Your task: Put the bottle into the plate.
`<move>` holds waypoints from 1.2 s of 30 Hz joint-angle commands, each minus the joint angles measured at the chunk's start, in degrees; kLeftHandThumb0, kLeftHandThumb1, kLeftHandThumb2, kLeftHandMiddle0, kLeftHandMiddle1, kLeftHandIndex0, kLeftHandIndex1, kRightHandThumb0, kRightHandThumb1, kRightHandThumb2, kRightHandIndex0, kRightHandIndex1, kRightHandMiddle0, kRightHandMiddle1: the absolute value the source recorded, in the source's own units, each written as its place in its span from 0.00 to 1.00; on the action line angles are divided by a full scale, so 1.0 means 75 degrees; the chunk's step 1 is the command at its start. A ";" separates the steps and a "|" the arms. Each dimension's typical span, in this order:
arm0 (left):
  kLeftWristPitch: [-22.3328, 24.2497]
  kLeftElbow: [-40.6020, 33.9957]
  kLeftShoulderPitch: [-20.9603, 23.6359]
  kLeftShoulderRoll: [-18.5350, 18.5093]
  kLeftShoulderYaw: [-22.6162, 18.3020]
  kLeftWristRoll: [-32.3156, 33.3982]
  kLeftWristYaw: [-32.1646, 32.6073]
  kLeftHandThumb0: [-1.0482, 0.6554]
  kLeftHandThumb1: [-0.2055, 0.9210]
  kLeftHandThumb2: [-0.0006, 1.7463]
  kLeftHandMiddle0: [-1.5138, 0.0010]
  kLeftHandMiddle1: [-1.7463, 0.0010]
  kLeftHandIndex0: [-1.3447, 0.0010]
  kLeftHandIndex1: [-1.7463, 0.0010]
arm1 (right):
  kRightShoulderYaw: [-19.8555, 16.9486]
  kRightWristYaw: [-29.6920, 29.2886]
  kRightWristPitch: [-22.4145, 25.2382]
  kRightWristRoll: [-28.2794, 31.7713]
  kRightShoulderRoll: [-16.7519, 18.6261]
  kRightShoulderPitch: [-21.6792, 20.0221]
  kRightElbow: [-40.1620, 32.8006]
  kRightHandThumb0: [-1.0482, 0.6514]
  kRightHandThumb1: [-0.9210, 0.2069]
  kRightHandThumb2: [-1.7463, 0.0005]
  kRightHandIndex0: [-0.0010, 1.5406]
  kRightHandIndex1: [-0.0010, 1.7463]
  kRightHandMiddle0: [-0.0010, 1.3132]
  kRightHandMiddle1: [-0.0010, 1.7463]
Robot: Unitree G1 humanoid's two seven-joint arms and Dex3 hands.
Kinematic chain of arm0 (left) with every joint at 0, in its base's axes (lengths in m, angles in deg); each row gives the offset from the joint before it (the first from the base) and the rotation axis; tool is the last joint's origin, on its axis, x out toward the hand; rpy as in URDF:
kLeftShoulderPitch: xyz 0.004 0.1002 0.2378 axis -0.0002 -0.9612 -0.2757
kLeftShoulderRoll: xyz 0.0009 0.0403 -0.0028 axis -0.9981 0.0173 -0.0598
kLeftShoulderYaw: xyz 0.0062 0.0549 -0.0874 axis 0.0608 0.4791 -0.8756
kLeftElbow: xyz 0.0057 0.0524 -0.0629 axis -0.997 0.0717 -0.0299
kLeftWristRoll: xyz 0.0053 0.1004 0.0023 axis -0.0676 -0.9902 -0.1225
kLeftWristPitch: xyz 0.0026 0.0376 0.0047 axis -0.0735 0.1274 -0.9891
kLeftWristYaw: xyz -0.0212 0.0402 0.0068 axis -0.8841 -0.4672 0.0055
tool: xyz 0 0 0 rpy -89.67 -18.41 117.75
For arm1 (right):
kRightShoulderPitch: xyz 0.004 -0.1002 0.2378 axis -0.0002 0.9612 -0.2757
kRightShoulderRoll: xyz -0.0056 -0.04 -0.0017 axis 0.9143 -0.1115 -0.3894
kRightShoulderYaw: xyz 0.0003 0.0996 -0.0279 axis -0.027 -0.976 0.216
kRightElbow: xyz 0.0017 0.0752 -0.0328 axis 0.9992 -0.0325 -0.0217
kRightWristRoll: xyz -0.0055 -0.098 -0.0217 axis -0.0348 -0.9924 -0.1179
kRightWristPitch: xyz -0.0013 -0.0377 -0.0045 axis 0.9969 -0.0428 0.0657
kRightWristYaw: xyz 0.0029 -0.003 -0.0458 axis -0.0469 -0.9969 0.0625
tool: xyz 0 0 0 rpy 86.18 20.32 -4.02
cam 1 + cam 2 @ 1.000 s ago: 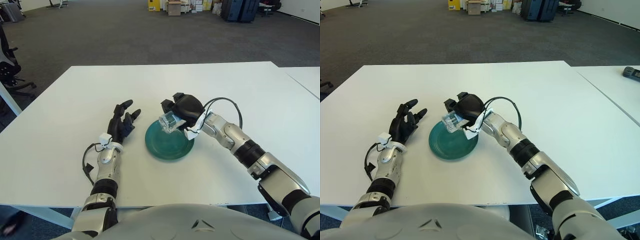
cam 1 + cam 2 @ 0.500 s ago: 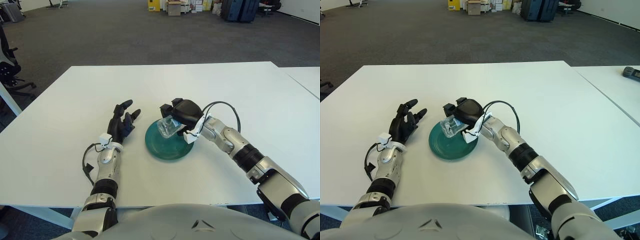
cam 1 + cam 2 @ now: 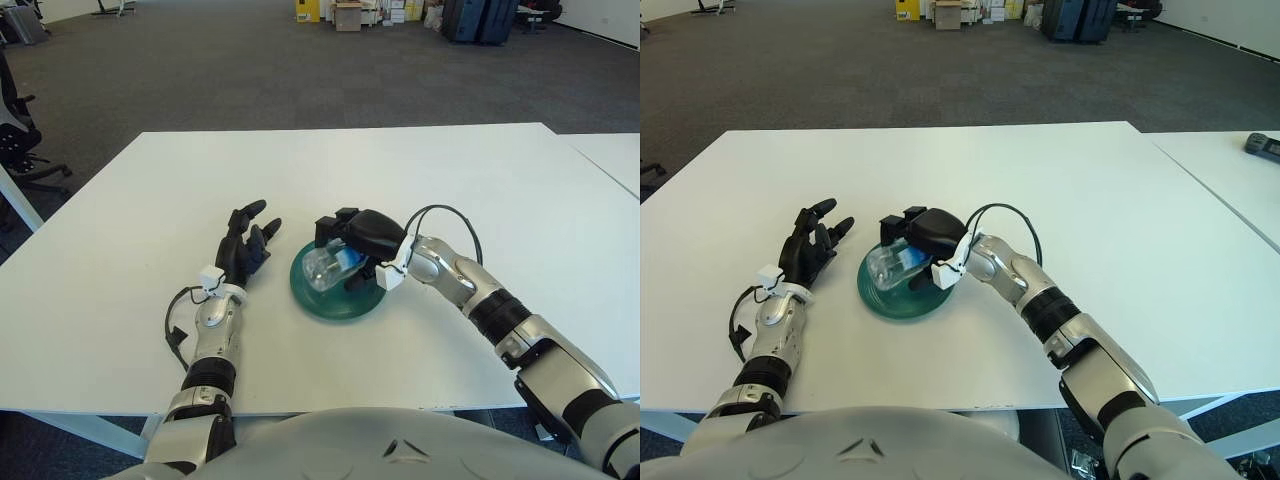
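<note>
from the left eye view, the right robot hand [image 3: 352,250] is low over the green plate [image 3: 315,298], its dark fingers curled around a clear bottle [image 3: 325,267] that lies tipped on its side, base toward nine o'clock. the bottle looks to be touching the plate's surface, though i can't tell if its weight has settled there. the left robot hand [image 3: 246,248] shows at nine o'clock of the plate, fingers spread and holding nothing.

from the right eye view, the bottle [image 3: 890,266] sits within the plate's rim [image 3: 876,302] on the white desk [image 3: 1110,200], the right robot hand [image 3: 915,243] clasping its upper half. i'd judge it light, thin-walled plastic, smooth and prone to rolling when laid down; the mid-body is the safest grip.
</note>
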 commanded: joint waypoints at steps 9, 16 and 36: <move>0.0531 -0.0010 0.0001 0.0073 -0.0065 0.0193 0.0093 0.14 1.00 0.51 0.63 0.92 0.92 0.43 | -0.0319 0.0159 -0.0370 0.0140 0.0016 -0.0320 0.0227 0.00 0.00 0.60 0.11 0.08 0.00 0.37; 0.0651 -0.0059 -0.0024 0.0072 -0.0071 0.0403 -0.0147 0.14 1.00 0.49 0.65 0.93 0.95 0.44 | -0.0355 0.0132 -0.0380 -0.0028 -0.0005 -0.0285 0.0190 0.00 0.00 0.57 0.04 0.02 0.00 0.23; 0.0806 -0.0441 -0.0202 0.0083 0.0014 0.0236 0.0026 0.15 1.00 0.50 0.70 0.95 0.99 0.47 | -0.0516 -0.0308 -0.0212 -0.0451 -0.0066 -0.0183 -0.0009 0.00 0.00 0.57 0.00 0.00 0.00 0.06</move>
